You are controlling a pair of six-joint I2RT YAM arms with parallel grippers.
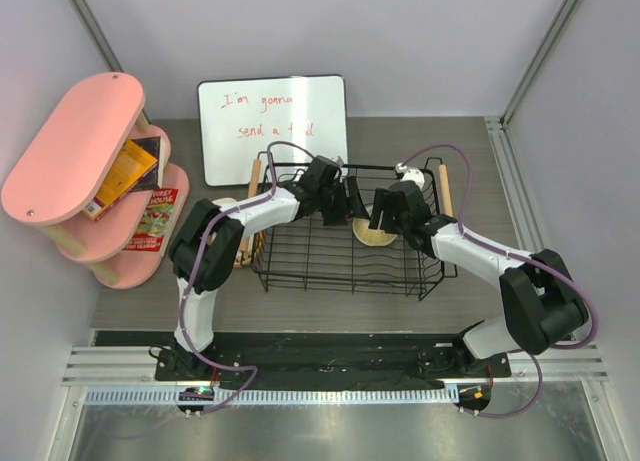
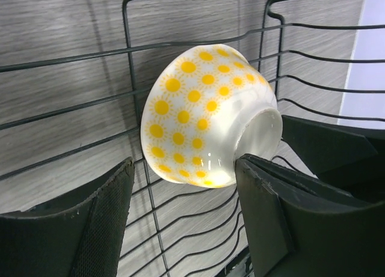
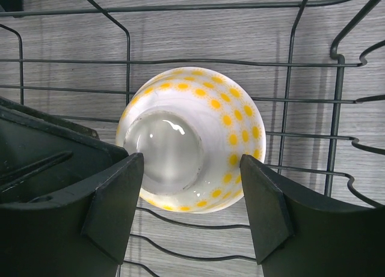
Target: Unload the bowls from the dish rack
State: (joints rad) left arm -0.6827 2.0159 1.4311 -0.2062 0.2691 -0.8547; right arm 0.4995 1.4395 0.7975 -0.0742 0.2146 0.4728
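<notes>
sun-dotted bowl [image 1: 375, 235] lying foot-up in the dish rack [image 1: 300, 271], with both grippers spread around it.
in the top view it sits just to 3 o'clock of the rack's centre, with the left gripper [image 1: 347, 207] at its 10 o'clock and the right gripper [image 1: 388, 213] at its 1 o'clock. left wrist view: jaws well apart, bowl tilted between them, foot just beside or touching the 3 o'clock finger, clear of the 9 o'clock one. right wrist view: jaws wide, straddling the bowl; whether they touch it cannot be told. neither jaw pair is closed on it.
</notes>
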